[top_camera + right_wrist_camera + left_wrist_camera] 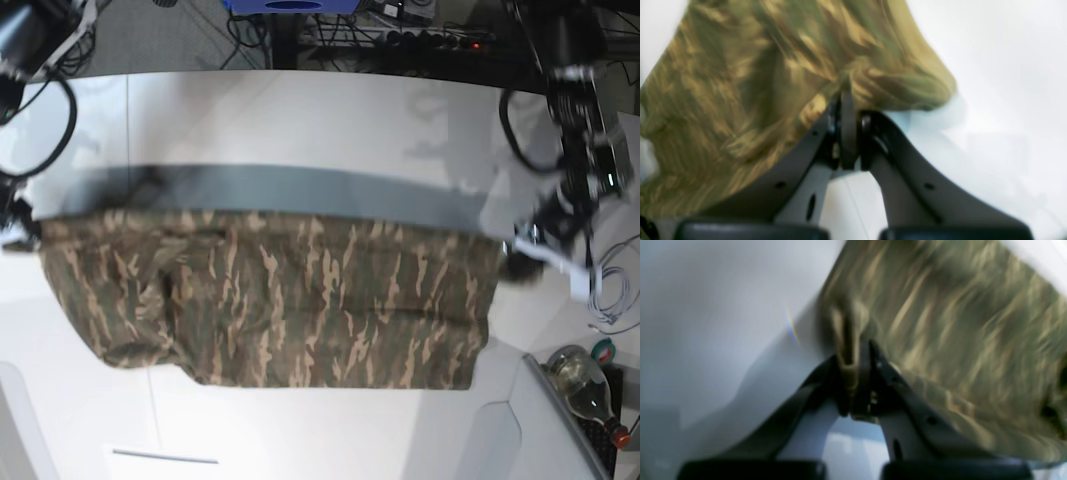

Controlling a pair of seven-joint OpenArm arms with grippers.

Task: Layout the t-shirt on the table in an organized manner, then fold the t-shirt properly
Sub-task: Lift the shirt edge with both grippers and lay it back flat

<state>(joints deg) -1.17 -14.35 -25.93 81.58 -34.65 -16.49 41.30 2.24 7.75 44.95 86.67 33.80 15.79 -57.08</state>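
The camouflage t-shirt (290, 300) hangs stretched wide between my two grippers, above the white table (300, 120), and casts a long grey shadow on it. My left gripper (505, 262) is shut on the shirt's upper corner at the right of the base view. In the left wrist view the cloth (957, 323) is pinched between the closed fingertips of the left gripper (857, 373). My right gripper (22, 235) is shut on the opposite upper corner at the left. The right wrist view shows the right gripper (848, 100) clamped on a fold of the shirt (740, 83). Both wrist views are blurred.
A glass bottle (585, 385) lies off the table at the lower right, beside white cables (610, 300). Behind the table's far edge are dark cables, a power strip (430, 38) and a blue object (290, 5).
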